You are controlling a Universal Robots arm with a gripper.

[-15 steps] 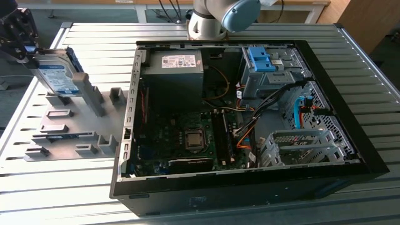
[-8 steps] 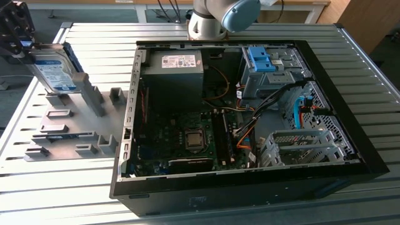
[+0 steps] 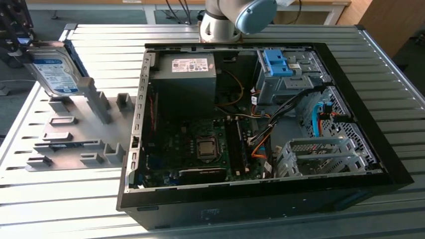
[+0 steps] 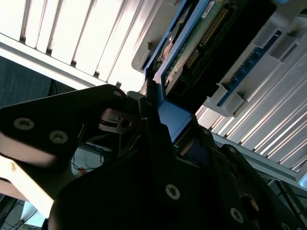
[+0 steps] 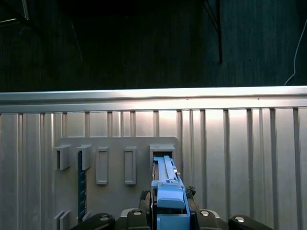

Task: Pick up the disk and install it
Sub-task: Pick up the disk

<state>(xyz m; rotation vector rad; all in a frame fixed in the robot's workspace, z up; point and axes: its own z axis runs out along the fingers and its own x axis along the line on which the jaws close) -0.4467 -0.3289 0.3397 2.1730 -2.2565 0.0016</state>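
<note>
The disk [image 3: 56,69], a silver drive with a white-and-blue label in a blue bracket, stands tilted over the grey fixture plate [image 3: 73,144] at the exterior view's left. Its lower end is at one of the plate's holder slots [image 5: 163,149]; I cannot tell whether it still rests in it. My gripper [image 3: 23,47] is shut on the disk's upper end. In the first wrist view my gripper [image 5: 170,213] has the blue bracket [image 5: 170,199] between its black fingers [image 5: 139,213]. The second wrist view shows the bracket [image 4: 173,120] clamped and the disk's circuit-board side [image 4: 201,43] beyond it.
An open black computer case [image 3: 371,164] lies on the slatted metal table [image 3: 59,199] to the exterior view's right of the plate. Inside are a grey power supply box [image 3: 189,69], a bare blue bracket [image 3: 275,62], a metal drive cage [image 3: 319,154] and cables. The arm's base [image 3: 226,22] stands behind the case.
</note>
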